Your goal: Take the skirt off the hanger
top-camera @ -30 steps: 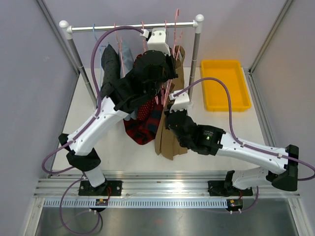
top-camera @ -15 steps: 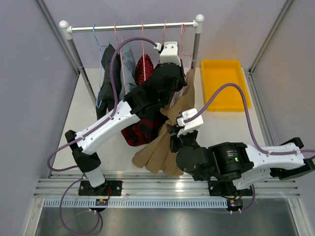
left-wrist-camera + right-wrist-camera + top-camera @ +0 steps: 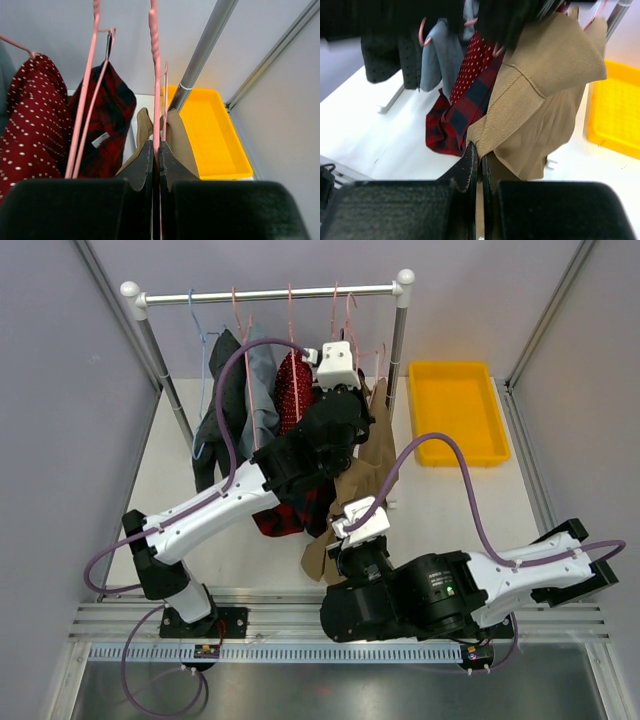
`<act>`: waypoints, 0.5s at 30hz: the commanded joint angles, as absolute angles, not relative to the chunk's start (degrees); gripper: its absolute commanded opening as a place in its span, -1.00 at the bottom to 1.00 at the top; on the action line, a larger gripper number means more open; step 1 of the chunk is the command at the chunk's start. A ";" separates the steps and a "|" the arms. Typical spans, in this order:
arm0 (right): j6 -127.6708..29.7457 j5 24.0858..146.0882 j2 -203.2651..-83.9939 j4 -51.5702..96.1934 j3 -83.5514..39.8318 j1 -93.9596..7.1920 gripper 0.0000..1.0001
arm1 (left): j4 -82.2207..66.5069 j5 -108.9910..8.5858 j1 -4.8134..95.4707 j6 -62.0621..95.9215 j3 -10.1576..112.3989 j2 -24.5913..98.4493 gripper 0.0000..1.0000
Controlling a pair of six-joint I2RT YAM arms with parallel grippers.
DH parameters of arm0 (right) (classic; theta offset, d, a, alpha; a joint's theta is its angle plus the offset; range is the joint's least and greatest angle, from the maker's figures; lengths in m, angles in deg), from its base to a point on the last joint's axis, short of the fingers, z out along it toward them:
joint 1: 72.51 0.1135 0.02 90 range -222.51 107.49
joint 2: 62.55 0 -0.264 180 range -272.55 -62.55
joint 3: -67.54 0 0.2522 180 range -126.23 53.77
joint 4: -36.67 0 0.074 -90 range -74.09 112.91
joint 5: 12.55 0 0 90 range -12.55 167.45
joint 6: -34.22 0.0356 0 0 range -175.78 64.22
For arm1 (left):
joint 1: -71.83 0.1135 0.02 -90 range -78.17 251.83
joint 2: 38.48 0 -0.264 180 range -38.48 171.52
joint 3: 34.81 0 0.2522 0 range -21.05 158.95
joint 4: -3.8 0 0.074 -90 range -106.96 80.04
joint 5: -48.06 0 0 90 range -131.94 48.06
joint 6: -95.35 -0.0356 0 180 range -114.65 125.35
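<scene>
Two pinches are holding: left gripper [image 3: 156, 160] is clamping the pink hanger [image 3: 155, 75] toward the far edge; right gripper [image 3: 480, 165] is gripping the tan skirt [image 3: 540, 95] by its hem, fabric running hanger-to-near-edge.

Rail [image 3: 270, 293] across the tabletop's [image 3: 520, 500] back, garments [image 3: 260, 400] hung along it, skirt [image 3: 365, 468] rightmost beside the right post [image 3: 398, 335], tray [image 3: 455, 410] on the tabletop just right of that post

Plain grey-lilac walls [image 3: 60, 440] box in a white table [image 3: 450, 490]. Metal clothes rail [image 3: 270, 293] runs across the back, with a yellow tray [image 3: 455, 415] just beside it. Light's pretty even.
</scene>
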State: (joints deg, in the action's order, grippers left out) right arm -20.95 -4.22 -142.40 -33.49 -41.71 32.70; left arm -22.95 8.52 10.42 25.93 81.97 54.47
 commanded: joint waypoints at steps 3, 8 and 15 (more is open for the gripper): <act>12.21 2.46 -150.24 -50.09 -44.75 40.33 -1.00 | -15.12 12.83 13.20 16.61 98.17 58.37 -1.00; 35.24 5.28 -157.98 -70.08 -46.07 41.57 -1.00 | -28.92 5.71 13.47 12.03 115.16 62.77 -1.00; 40.46 2.49 -152.56 -69.99 -39.84 40.87 -1.00 | -44.81 -3.96 12.94 17.64 108.77 52.69 -1.00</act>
